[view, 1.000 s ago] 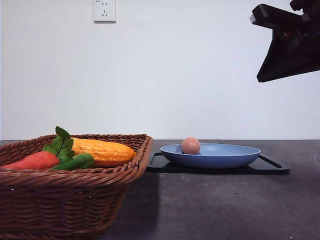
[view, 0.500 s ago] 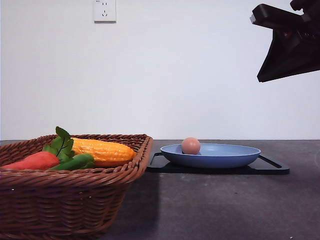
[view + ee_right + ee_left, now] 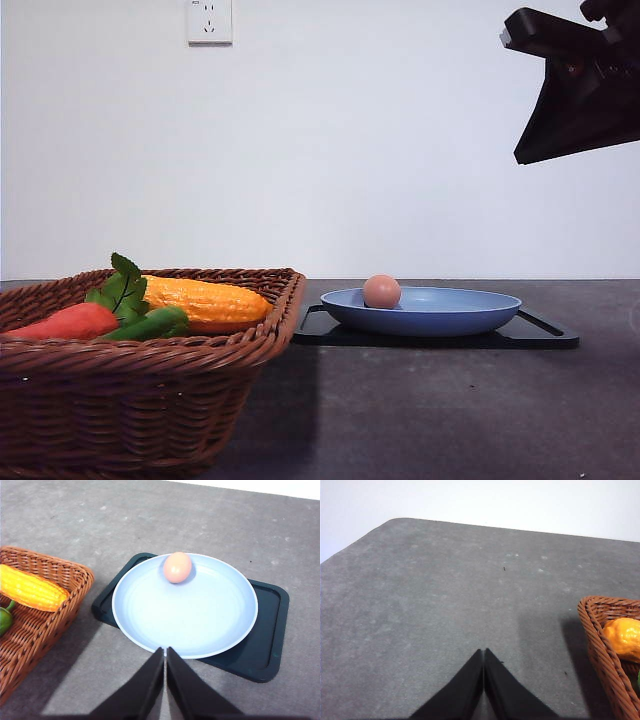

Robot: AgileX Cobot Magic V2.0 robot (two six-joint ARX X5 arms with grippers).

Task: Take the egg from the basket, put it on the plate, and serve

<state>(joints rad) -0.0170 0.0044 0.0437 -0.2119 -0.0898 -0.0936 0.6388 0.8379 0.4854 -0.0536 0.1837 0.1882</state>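
Egg (image 3: 177, 567) sits on the plate (image 3: 200, 625), clear of the basket (image 3: 150, 400); serving is what's left, we reckon.
Both grippers, left (image 3: 483, 652) and right (image 3: 165, 651), have jaws pressed together, empty. We should grip the tray (image 3: 265, 650) edge and move level so the egg doesn't roll.

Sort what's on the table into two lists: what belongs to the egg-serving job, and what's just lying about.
Part of the job:
- egg, lying in the plate
- plate, blue, on the black tray
- basket, wicker
- right gripper, shut, above the plate's rim

Just lying about:
- corn cob, in the basket
- carrot, in the basket
- green pepper, in the basket
- black tray
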